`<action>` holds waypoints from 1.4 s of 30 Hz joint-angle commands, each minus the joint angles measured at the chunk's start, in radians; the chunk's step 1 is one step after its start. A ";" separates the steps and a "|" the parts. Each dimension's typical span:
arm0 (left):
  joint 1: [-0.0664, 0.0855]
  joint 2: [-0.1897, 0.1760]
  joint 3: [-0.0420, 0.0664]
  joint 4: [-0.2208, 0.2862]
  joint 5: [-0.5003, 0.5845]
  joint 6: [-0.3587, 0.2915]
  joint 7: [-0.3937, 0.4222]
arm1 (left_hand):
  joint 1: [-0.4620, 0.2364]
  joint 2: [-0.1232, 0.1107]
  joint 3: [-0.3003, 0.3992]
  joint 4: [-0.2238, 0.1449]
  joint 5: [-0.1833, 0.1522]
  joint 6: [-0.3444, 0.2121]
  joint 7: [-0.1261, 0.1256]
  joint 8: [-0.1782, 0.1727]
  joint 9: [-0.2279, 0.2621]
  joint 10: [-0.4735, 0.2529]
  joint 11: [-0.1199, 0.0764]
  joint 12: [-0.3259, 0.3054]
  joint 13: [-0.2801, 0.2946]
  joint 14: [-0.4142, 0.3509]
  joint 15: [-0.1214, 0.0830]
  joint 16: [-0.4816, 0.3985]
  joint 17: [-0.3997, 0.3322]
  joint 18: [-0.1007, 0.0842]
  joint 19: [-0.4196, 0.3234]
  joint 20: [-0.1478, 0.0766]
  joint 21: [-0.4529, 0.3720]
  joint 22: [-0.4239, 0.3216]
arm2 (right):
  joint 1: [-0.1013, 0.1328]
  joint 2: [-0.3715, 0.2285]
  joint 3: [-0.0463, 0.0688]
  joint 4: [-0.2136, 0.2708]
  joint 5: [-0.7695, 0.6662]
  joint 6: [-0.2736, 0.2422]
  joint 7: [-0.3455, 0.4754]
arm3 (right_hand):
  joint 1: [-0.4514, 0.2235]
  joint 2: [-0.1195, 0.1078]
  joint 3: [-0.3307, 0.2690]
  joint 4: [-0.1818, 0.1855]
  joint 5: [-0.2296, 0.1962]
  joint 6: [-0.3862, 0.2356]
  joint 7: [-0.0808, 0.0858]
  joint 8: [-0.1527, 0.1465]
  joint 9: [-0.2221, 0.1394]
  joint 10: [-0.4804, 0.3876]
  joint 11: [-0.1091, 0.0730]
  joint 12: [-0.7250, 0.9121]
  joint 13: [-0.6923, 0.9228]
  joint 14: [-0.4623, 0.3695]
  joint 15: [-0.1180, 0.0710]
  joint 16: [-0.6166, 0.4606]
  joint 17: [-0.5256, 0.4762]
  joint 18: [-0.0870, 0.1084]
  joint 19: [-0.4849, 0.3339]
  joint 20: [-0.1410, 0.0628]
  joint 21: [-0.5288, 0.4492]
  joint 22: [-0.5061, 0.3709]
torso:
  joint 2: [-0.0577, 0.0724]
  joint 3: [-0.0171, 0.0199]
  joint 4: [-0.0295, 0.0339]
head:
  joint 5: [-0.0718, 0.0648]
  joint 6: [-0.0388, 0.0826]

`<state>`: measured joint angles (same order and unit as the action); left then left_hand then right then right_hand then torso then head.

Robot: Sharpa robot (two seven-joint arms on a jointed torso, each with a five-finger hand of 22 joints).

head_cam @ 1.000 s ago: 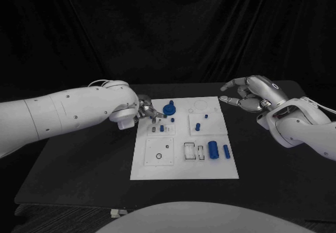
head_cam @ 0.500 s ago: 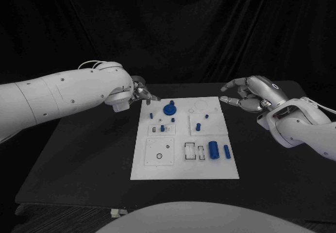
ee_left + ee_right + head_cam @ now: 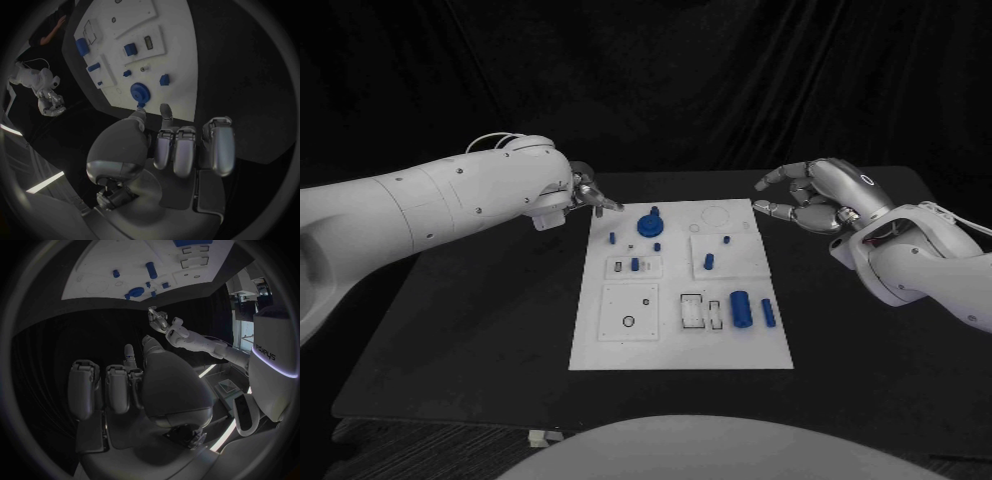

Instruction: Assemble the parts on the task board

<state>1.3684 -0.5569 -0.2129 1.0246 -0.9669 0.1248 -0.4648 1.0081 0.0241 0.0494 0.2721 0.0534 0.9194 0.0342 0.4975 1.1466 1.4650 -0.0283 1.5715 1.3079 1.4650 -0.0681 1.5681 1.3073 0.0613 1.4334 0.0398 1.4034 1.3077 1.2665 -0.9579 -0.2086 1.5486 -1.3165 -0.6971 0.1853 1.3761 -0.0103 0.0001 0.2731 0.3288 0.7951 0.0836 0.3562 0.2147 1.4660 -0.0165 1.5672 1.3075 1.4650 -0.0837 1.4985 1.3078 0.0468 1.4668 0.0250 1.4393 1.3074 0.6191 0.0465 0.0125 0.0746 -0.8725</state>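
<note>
The white left arm reaches in over the desk's [image 3: 473, 330] far left part, its silver left hand [image 3: 584, 192] empty, fingers [image 3: 185, 150] curled in. The white right arm holds the silver right hand [image 3: 808, 197] above the far right corner, fingers [image 3: 84, 387] loosely curled, empty.

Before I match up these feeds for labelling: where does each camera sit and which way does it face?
Head view: on the robot's head, looking down at the black table and white task board; both white arms show.
Left wrist view: behind the silver left hand, facing the board.
Right wrist view: behind the silver right hand, facing the board's far end.
All three share the round blue part with a knob.
</note>
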 commanded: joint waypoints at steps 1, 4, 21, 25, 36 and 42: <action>-0.010 0.013 0.001 -0.025 -0.009 0.020 0.061 | 0.011 -0.002 -0.008 0.000 -0.002 -0.007 0.002 -0.002 0.001 0.106 -0.001 -0.001 0.263 0.106 -0.003 0.003 0.263 -0.009 -0.004 0.001 -0.004 0.165 | -0.003 -0.002 0.001 0.002 0.000 0.009 -0.008 | -0.002 0.009 -0.005 0.002 0.006 0.007 0.002 0.003 -0.001 0.105 0.005 0.004 0.263 0.071 0.006 -0.006 0.072 -0.011 0.049 0.006 -0.007 0.215 | 0.000 -0.0012 0.0009 | -0.002 0.000; -0.015 0.019 0.001 -0.039 -0.009 0.021 0.073 | 0.013 0.001 -0.017 0.006 -0.003 -0.020 0.006 -0.015 -0.003 0.106 0.003 -0.001 0.263 0.106 0.000 0.003 0.263 -0.009 -0.006 0.004 -0.007 0.165 | -0.003 -0.003 0.001 0.002 0.000 0.011 -0.008 | -0.001 0.009 -0.005 0.001 0.008 0.008 0.002 0.004 -0.002 0.105 0.005 0.004 0.263 0.071 0.007 -0.006 0.071 -0.011 0.049 0.006 -0.007 0.215 | 0.000 -0.0004 0.0005 | 0.003 0.000; -0.039 0.034 0.001 -0.072 -0.009 0.071 0.089 | 0.049 0.017 -0.048 0.001 0.004 -0.017 0.025 -0.107 -0.072 0.106 0.021 -0.001 0.263 0.106 0.018 0.003 0.263 -0.007 -0.017 0.021 -0.019 0.168 | -0.003 -0.002 0.001 0.003 0.000 0.017 -0.011 | -0.001 0.010 -0.005 0.001 0.008 0.009 0.002 0.005 -0.002 0.105 0.005 0.004 0.263 0.071 0.007 -0.006 0.072 -0.011 0.049 0.006 -0.007 0.215 | -0.002 0.0006 0.0019 | 0.011 0.000; -0.048 0.038 0.001 -0.077 -0.009 0.079 0.092 | 0.055 0.018 -0.049 -0.001 0.008 -0.013 0.025 -0.111 -0.076 0.106 0.022 -0.001 0.263 0.106 0.019 0.003 0.263 -0.005 -0.020 0.022 -0.023 0.167 | -0.003 -0.001 0.001 0.003 0.000 0.018 -0.012 | -0.001 0.010 -0.006 0.001 0.009 0.010 0.002 0.005 -0.002 0.105 0.005 0.004 0.263 0.071 0.007 -0.006 0.071 -0.011 0.049 0.007 -0.007 0.215 | -0.002 0.0003 0.0006 | 0.014 0.000; -0.064 0.047 0.001 -0.089 -0.009 0.095 0.091 | 0.052 0.023 -0.055 0.004 0.011 0.002 0.024 -0.113 -0.078 0.106 0.022 -0.001 0.263 0.106 0.019 0.003 0.263 -0.005 -0.023 0.024 -0.027 0.167 | -0.003 -0.002 0.001 0.005 0.000 0.018 -0.013 | -0.001 0.010 -0.006 0.001 0.009 0.011 0.002 0.005 -0.003 0.105 0.005 0.004 0.263 0.071 0.007 -0.006 0.071 -0.010 0.048 0.007 -0.008 0.215 | -0.001 0.0003 0.0006 | 0.012 0.000; -0.068 0.054 0.001 -0.094 -0.009 0.101 0.094 | 0.058 0.029 -0.056 0.003 0.023 0.003 0.024 -0.119 -0.081 0.106 0.022 -0.001 0.263 0.106 0.020 0.003 0.263 -0.004 -0.027 0.024 -0.031 0.166 | -0.003 -0.002 0.001 0.005 0.000 0.018 -0.014 | -0.001 0.010 -0.006 0.001 0.010 0.011 0.002 0.005 -0.003 0.105 0.005 0.004 0.263 0.071 0.007 -0.006 0.071 -0.010 0.048 0.007 -0.007 0.215 | -0.002 0.0001 0.0011 | 0.010 0.000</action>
<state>1.3019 -0.5063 -0.2128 0.9306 -0.9755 0.2075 -0.3901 1.0637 0.0484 -0.0026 0.2772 0.0735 0.9152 0.0575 0.3811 1.0665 1.4663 -0.0159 1.5714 1.3079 1.4653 -0.0534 1.5681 1.3073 0.0613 1.4116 0.0613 1.3764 1.3075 1.2656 -0.9595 -0.2086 1.5515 -1.3151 -0.6815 0.1848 1.3761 -0.0104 0.0002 0.2730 0.3325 0.7986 0.0872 0.3561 0.2131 1.4660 -0.0165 1.5672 1.3073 1.4650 -0.0837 1.4985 1.3075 0.0467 1.4668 0.0250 1.4347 1.3078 0.6174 0.0468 0.0133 0.0851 -0.8725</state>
